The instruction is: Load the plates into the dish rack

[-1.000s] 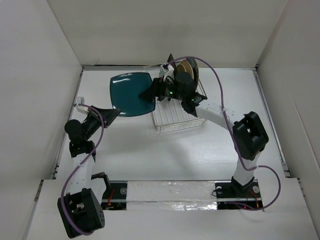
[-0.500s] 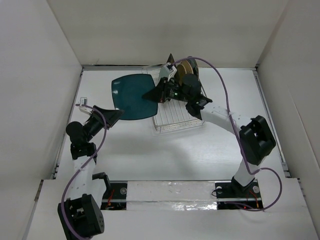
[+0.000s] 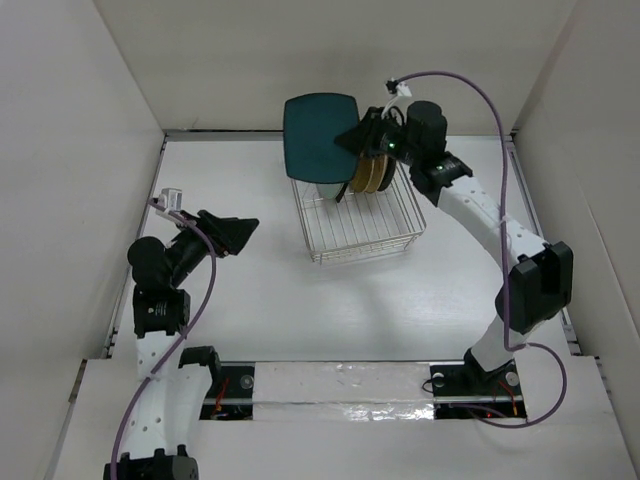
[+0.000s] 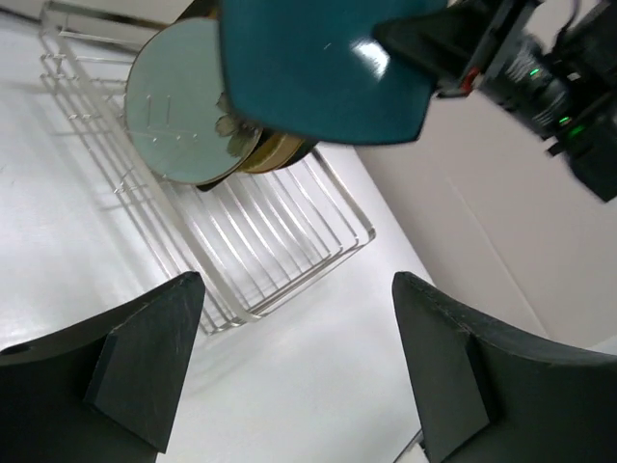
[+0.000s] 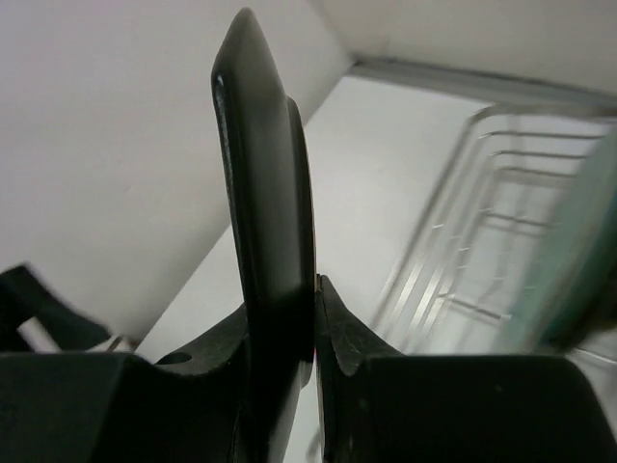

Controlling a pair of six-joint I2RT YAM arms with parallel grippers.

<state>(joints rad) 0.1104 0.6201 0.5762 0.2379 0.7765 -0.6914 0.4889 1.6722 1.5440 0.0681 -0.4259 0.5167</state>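
Observation:
My right gripper (image 3: 357, 140) is shut on the right edge of the teal square plate (image 3: 320, 137) and holds it upright in the air above the back left of the dish rack (image 3: 352, 228). In the right wrist view the plate's dark edge (image 5: 265, 193) is pinched between the fingers of that gripper (image 5: 313, 285). Standing in the rack are a pale green round plate (image 4: 178, 106), a tan plate (image 4: 238, 137) behind it and yellowish plates (image 3: 368, 170). My left gripper (image 3: 235, 232) is open and empty, low over the table, left of the rack.
White walls enclose the table on three sides; the held plate is near the back wall (image 3: 330, 60). The rack's front slots (image 4: 270, 251) hold nothing. White tabletop (image 3: 300, 300) lies between the rack and the arm bases.
The teal plate passed from left gripper to right. The left jaws opened and drew back; the right jaws shut on the plate and carried it up and back over the rack.

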